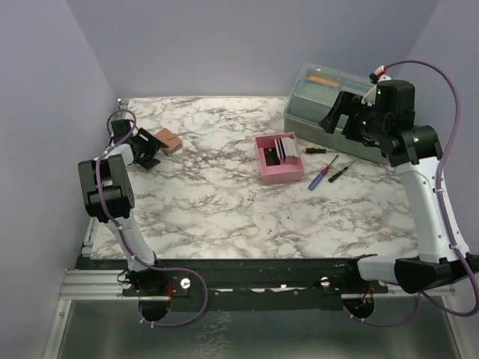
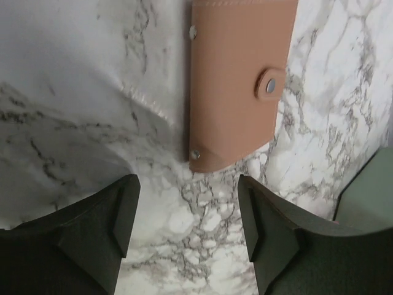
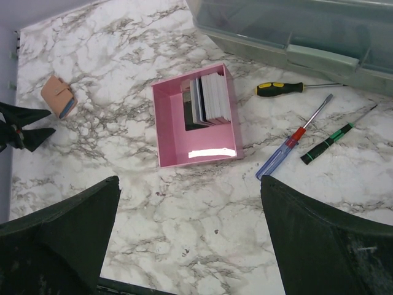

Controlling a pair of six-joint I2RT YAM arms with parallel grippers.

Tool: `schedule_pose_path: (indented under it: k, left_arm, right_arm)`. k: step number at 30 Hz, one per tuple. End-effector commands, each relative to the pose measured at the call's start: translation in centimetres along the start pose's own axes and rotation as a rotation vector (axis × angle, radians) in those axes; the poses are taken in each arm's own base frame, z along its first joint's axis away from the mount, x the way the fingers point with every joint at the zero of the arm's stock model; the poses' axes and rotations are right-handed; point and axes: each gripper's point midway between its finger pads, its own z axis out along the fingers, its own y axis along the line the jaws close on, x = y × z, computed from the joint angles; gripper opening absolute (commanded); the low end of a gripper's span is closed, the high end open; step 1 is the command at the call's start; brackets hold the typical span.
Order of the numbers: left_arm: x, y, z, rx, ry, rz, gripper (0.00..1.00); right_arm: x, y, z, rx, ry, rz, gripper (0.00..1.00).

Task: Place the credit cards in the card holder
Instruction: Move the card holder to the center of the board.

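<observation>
Legible text, labels, brands, numbers, signs: none in any view.
- Card holder (image 2: 236, 86), bench at 10 o'clock: no lettering readable on its face.
- Credit cards (image 3: 209, 98), on edge in the pink tray (image 3: 172, 138): any print is too small to read.
- Screwdrivers (image 3: 293, 138), at 3 o'clock of the tray: any handle markings cannot be resolved.
- Toolbox (image 3: 295, 31), bench at 2 o'clock: no label can be made out.
</observation>
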Motion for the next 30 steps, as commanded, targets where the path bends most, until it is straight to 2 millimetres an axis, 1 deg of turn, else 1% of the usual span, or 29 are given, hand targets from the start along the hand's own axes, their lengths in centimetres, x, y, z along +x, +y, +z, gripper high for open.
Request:
schedule_pose_path:
  k: [1, 4, 7, 11, 13, 14, 15, 17, 18, 21, 22, 24, 26, 27, 29, 30]
  left_arm:
    - [-0.4, -2.7, 2.0, 0.196, 0.02, 0.041, 0.7]
    - [-0.6, -3.1, 3.0, 0.232, 0.017, 0.049, 0.66]
    - [-0.6, -2.2, 4.3, 0.201, 0.03, 0.047, 0.57]
    - [-0.2, -0.4, 5.6, 0.113, 0.069, 0.024, 0.33]
    - [0.0, 0.2, 5.6, 0.078, 0.075, 0.02, 0.25]
    - [0.2, 0.4, 5.4, 0.069, 0.079, 0.026, 0.19]
    - [0.6, 0.5, 5.2, 0.058, 0.089, 0.04, 0.13]
    - [1.9, 0.6, 4.6, 0.033, 0.118, 0.078, 0.06]
    - [2.8, 0.5, 4.2, 0.027, 0.134, 0.097, 0.0]
    - [6.4, 0.0, 2.3, 0.029, 0.187, 0.121, 0.0]
    - [8.1, -0.1, 1.5, 0.031, 0.212, 0.132, 0.0]
    - [11.6, -0.6, -0.5, 0.038, 0.256, 0.168, 0.0]
    - [14.9, -0.2, -2.7, 0.027, 0.291, 0.163, 0.0]
    - [16.6, 0.2, -3.8, 0.02, 0.31, 0.148, 0.0]
    - [20.8, 0.8, -6.3, 0.023, 0.361, 0.134, 0.0]
    - [22.7, 1.3, -7.5, 0.02, 0.388, 0.12, 0.0]
  right_arm:
    - [-1.0, 0.5, -0.8, -0.016, -0.014, 0.008, 1.0]
    - [-0.9, 0.7, -0.7, -0.019, -0.009, 0.023, 1.0]
    - [-0.6, 1.0, -0.5, -0.036, 0.005, 0.04, 1.0]
    - [0.1, 1.4, -0.5, -0.063, 0.034, 0.067, 1.0]
    - [0.6, 1.6, -0.4, -0.072, 0.054, 0.071, 1.0]
    - [1.0, 1.6, -0.3, -0.078, 0.069, 0.073, 1.0]
    - [1.5, 1.6, -0.2, -0.083, 0.086, 0.073, 1.0]
    - [2.7, 1.5, 0.2, -0.092, 0.129, 0.068, 1.0]
    - [3.4, 1.4, 0.4, -0.096, 0.153, 0.064, 1.0]
    - [5.8, 1.0, 1.1, -0.107, 0.225, 0.056, 1.0]
    - [6.8, 0.9, 1.4, -0.117, 0.252, 0.053, 0.99]
    - [9.4, 0.7, 2.1, -0.14, 0.324, 0.056, 0.96]
    - [12.3, 0.8, 2.8, -0.15, 0.398, 0.062, 0.95]
    - [13.6, 1.3, 3.1, -0.161, 0.423, 0.051, 0.94]
    - [16.6, 2.4, 3.5, -0.158, 0.479, 0.027, 0.93]
    - [18.0, 3.2, 3.7, -0.161, 0.498, 0.005, 0.93]
